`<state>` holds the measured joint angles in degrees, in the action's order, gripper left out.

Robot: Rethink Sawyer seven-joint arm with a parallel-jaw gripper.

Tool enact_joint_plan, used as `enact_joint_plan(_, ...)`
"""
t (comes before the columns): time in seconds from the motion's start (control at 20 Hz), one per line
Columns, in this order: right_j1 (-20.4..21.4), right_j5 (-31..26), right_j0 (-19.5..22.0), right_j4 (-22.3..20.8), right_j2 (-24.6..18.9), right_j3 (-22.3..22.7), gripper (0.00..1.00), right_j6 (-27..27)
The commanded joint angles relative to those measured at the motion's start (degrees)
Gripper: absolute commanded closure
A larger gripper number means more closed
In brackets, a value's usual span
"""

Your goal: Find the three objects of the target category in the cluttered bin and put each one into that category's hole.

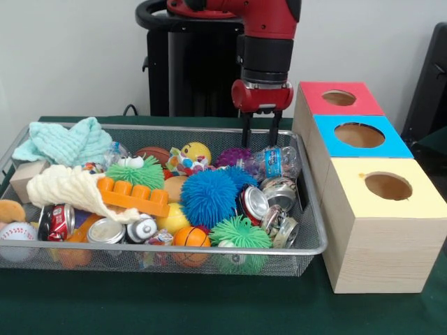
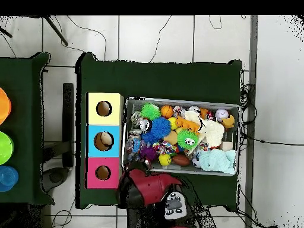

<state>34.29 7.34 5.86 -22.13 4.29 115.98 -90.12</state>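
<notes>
Gripper (image 1: 261, 131) open and empty, poised above the bottle (image 1: 276, 162) at the bin's (image 1: 316, 230) far corner beside the red box (image 1: 316, 102). Best lowered straight, straddling the bottle's middle, clear of the purple ball (image 1: 232, 155) and cans (image 1: 278, 191).

Red arm (image 1: 262, 21) with glossy shell, black cylindrical wrist section, silver ring beneath. Rounded red gripper (image 1: 261, 132) housing, two thin black fingers (image 1: 246, 132). Black pedestal (image 1: 188, 70) behind, black curved tube at top.
</notes>
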Motion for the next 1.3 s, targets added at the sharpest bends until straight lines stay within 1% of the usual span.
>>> enact_joint_plan(0.05, -3.4, -4.3, 0.2, 3.0, -4.5, -7.0, 0.00, -7.9)
enact_joint_plan(0.1, -3.5, -4.2, 0.6, 2.7, -5.0, -6.9, 0.00, -7.8)
enact_joint_plan(0.2, -3.6, -6.1, 0.6, 1.1, -5.8, -7.4, 0.00, -5.6)
enact_joint_plan(0.3, -4.2, -8.5, -0.1, -1.3, -5.7, -8.1, 0.00, -2.4)
enact_joint_plan(0.45, -4.7, -12.1, -1.4, -2.9, -4.9, -9.2, 0.00, 0.7)
enact_joint_plan(0.6, -4.9, -15.4, -1.3, -3.9, -5.4, -10.1, 0.00, 2.5)
enact_joint_plan(0.85, -5.0, -18.5, -1.3, -6.8, -6.2, -11.3, 0.00, 3.8)
enact_joint_plan(1.0, -3.8, -18.2, -1.0, -9.8, -6.9, -10.8, 0.00, 5.2)
enact_joint_plan(1.1, -3.0, -18.6, -1.6, -11.4, -6.4, -10.9, 0.00, 5.3)
enact_joint_plan(1.2, -1.9, -20.1, -2.2, -12.9, -5.9, -11.1, 0.00, 6.2)
enact_joint_plan(1.3, 0.0, -21.8, -2.0, -13.6, -6.3, -10.9, 0.00, 6.7)
